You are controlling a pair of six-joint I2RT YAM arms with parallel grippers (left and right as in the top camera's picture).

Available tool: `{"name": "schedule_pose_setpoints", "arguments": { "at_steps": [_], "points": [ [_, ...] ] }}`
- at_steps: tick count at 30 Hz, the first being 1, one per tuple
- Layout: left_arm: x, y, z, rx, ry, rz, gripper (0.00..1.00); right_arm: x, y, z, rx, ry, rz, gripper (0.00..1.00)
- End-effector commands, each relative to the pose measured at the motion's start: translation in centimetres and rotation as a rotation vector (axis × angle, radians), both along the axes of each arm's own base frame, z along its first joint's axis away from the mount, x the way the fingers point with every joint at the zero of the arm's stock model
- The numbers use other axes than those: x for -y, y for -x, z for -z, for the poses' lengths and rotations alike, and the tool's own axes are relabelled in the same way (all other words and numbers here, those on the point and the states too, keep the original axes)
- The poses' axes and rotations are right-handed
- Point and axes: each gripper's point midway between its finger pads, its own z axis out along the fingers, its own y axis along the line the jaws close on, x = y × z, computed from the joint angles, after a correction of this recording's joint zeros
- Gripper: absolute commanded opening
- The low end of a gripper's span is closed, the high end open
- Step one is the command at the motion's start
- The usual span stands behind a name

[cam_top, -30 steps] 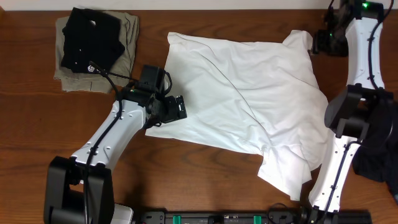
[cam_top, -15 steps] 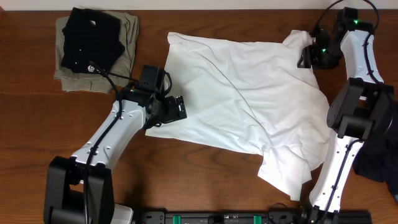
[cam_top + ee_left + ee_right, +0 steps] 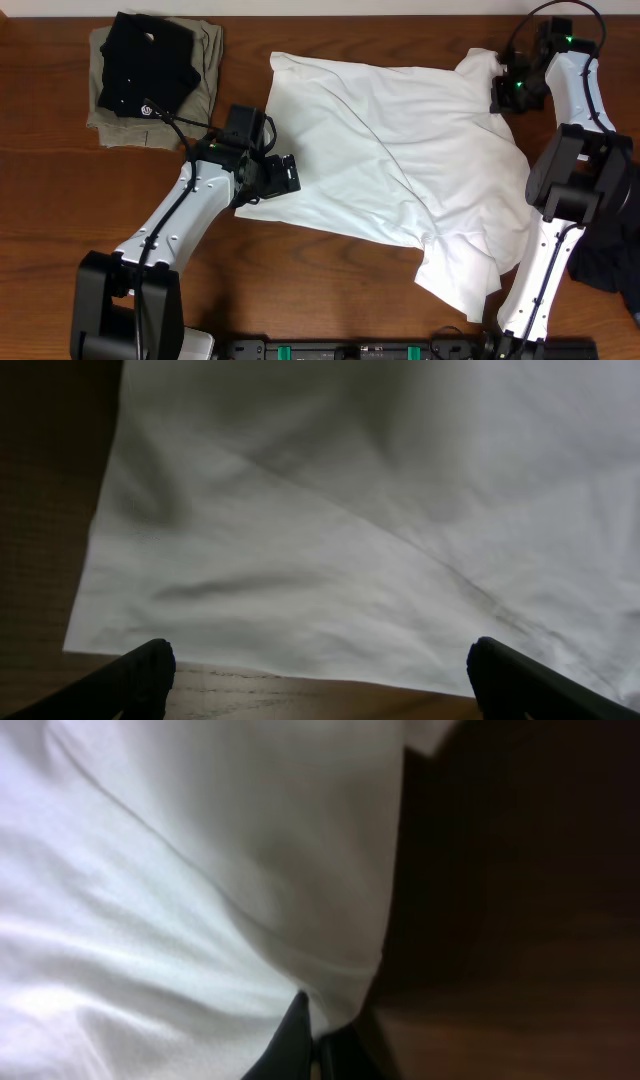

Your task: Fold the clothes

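T-shirt (image 3: 390, 170), centre to right edge: plain white. Far left corner: black shirt (image 3: 140, 60), small white logo, on khaki-olive garment (image 3: 207, 70). Worktop (image 3: 60, 230): brown woodgrain.

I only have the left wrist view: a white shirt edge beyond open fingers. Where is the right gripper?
Observer: Overhead, the right gripper is at the far right corner of the shirt.
Operator: Gripping it?
Observer: Unclear. In the right wrist view its fingertips sit close together at the hem.
Operator: Anything else on the table?
Observer: A folded black shirt lies on a khaki garment, far left.
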Motion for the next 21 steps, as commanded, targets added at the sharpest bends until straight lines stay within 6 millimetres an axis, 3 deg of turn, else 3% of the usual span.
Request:
{"name": "schedule_pose_setpoints", "arguments": {
  "at_steps": [1, 5, 12, 20, 21],
  "points": [
    [0.2, 0.3, 0.3, -0.01, 0.002, 0.02, 0.95, 2.8, -0.7, -2.4, 0.021, 0.136, 0.104, 0.01],
    [0.2, 0.3, 0.3, -0.01, 0.002, 0.021, 0.95, 4.3, -1.1, -4.7, 0.036, 0.211, 0.187, 0.01],
    [0.2, 0.3, 0.3, -0.01, 0.002, 0.02, 0.95, 4.7, -1.4, -8.0, 0.056, 0.349, 0.212, 0.03],
    [0.2, 0.3, 0.3, -0.01, 0.002, 0.021, 0.96, 5.9, -0.5, -10.1, 0.044, 0.655, 0.338, 0.33],
    [0.2, 0.3, 0.3, -0.01, 0.002, 0.021, 0.95, 5.8, -0.4, -10.2, 0.041, 0.669, 0.34, 0.33]
  ]
}}
